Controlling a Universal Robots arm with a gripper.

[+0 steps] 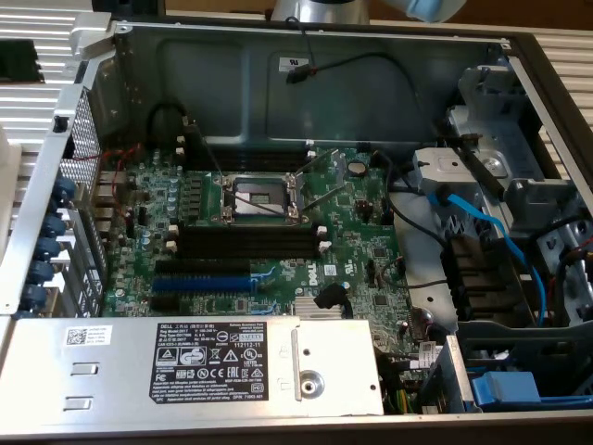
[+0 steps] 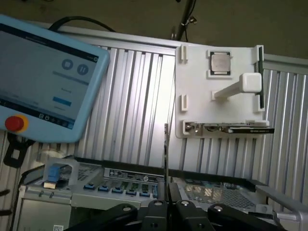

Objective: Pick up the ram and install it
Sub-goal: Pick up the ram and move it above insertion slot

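Pincer grips the ram (seen edge-on) upright

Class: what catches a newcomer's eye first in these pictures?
Probably the green motherboard in the open computer case, its black memory slots empty. The wrist view shows a blue teach pendant with a red button beside a white fixture, and the gripper shut on the thin ram, edge-on.

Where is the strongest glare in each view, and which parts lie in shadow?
Wrist view: glare on the ribbed table behind the ram, a dark edge in the gripper; pendant screen washed out. Exterior view: metal cover bright, case wall darker.
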